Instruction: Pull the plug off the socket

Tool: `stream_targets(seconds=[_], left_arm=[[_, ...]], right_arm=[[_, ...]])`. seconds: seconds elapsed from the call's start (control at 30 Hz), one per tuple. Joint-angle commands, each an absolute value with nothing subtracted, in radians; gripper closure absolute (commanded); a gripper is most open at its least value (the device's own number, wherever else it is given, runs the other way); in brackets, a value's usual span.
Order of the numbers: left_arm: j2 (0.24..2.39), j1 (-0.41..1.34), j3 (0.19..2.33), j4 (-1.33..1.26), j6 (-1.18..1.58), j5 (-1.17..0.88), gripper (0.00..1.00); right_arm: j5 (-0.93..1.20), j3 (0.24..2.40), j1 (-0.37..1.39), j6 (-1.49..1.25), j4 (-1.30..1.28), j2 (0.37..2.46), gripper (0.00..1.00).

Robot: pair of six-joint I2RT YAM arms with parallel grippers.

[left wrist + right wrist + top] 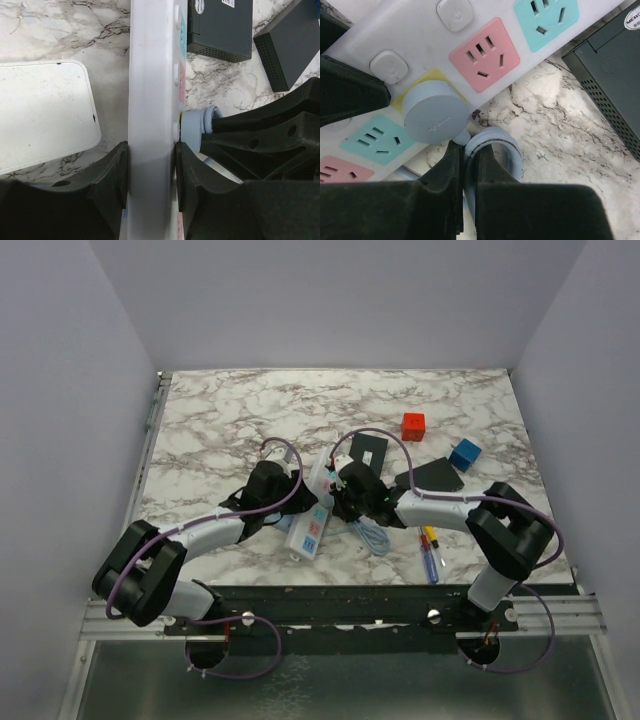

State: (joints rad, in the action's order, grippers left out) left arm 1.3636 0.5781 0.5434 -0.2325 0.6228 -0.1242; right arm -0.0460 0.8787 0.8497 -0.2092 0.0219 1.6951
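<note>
Plug (435, 112), a small round grey-blue cap, is sitting fully in the yellow outlet panel of the socket (420, 30), between a pink panel and a green one. The socket is lying on the marble surface (560, 115) between the two arms. The left claw (151, 175) is grasping the white body of the socket, near the plug. The right claw (467, 170) is clenching on the light-blue cable (495, 142) just beneath the plug, not on the cap itself. The plug is looking stiff, light and smooth, probably held only by friction of its pins; the cable is soft and is bending. A hold on the neck or sides of the cap, with a straight pull away from the panel, is seeming safer, because the light strip is likely wanting to follow. A black box (615, 75) is lying just beside.
</note>
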Motion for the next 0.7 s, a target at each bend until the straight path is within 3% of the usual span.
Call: stream_targets(seconds=[0.0, 0.03, 0.17, 0.23, 0.43, 0.67], left_arm=[[1.393, 0.585, 0.548, -0.125, 0.592, -0.137, 1.0], [1.392, 0.585, 0.555, -0.121, 0.594, -0.135, 0.96], [1.38, 0.584, 0.573, -0.088, 0.595, -0.118, 0.54], [1.364, 0.583, 0.571, -0.072, 0.595, -0.114, 0.42], [1.266, 0.584, 0.558, -0.005, 0.594, -0.094, 0.3], [1.168, 0.584, 0.513, 0.037, 0.632, -0.148, 0.27]], right_arm=[[-0.092, 0.852, 0.864, -0.26, 0.059, 1.693, 1.0], [-0.097, 0.841, 0.864, -0.265, 0.067, 1.681, 1.0], [-0.114, 0.803, 0.864, -0.307, 0.096, 1.648, 1.0], [-0.114, 0.788, 0.864, -0.328, 0.108, 1.64, 1.0], [-0.115, 0.769, 0.864, -0.374, 0.13, 1.64, 1.0], [-0.115, 0.781, 0.863, -0.382, 0.13, 1.648, 1.0]])
